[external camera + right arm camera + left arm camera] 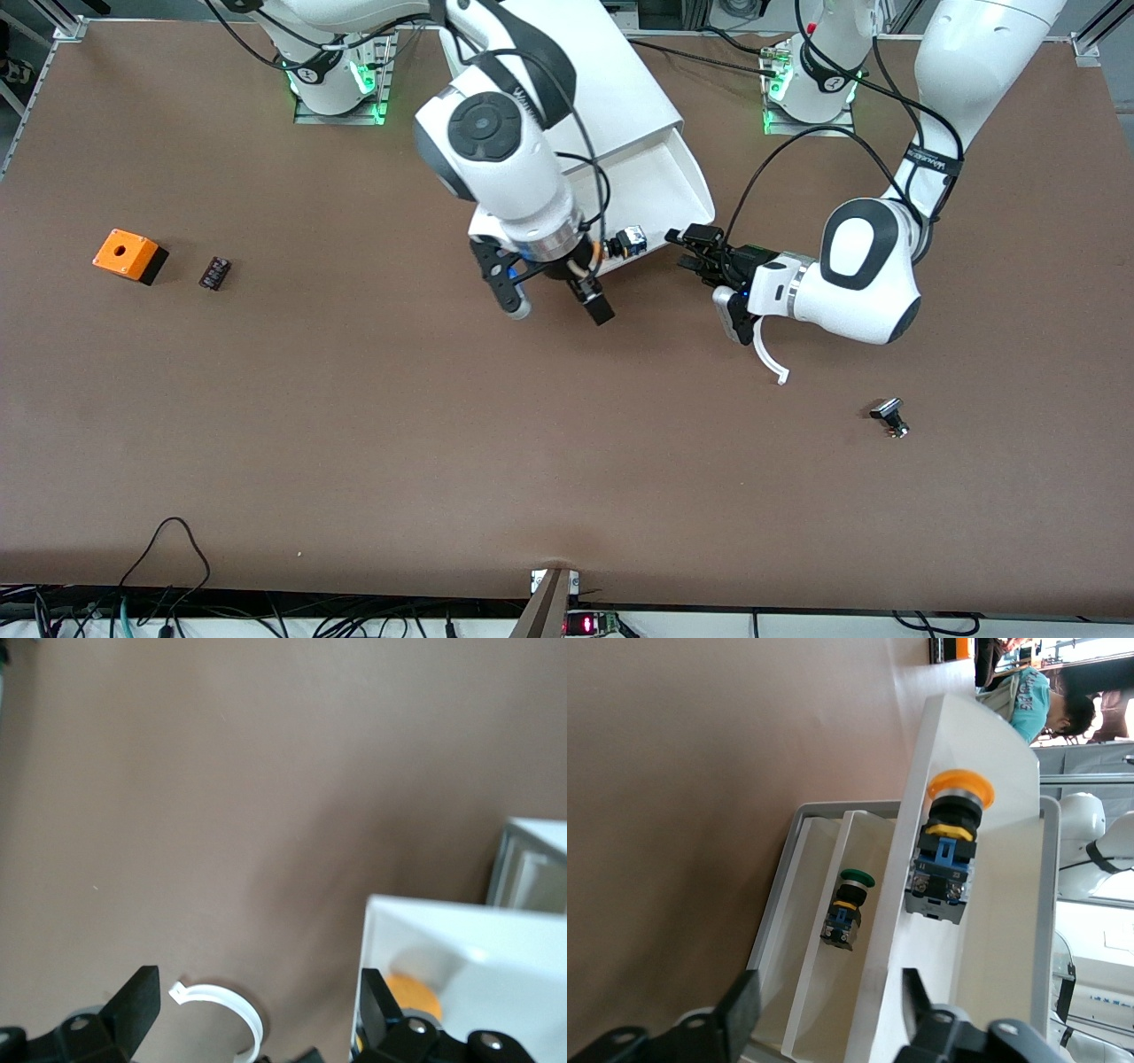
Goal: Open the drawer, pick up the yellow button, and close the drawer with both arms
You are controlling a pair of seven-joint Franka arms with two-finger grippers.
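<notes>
Orange-capped button point(946, 855) lies in the pulled-out top drawer point(1010, 930). We see the left gripper point(833, 1014), fingers spread, at the drawer's front edge; our right gripper point(554, 297) hangs spread-fingered over the drawer front, at the left gripper's nine o'clock.

from my remote seat both arms point(864, 266) are glossy white shells with dark grey joint bands, and the right one has a round black cap point(484, 126) on its big joint. black cables loop along each arm, the bases point(335, 80) glow green, and the left forearm has a black band with small white lettering point(932, 162). both grippers are black two-finger jobs, left gripper point(695, 252) and right gripper point(560, 301), and a curved white clip point(769, 352) lies on the table beneath the left wrist.
</notes>
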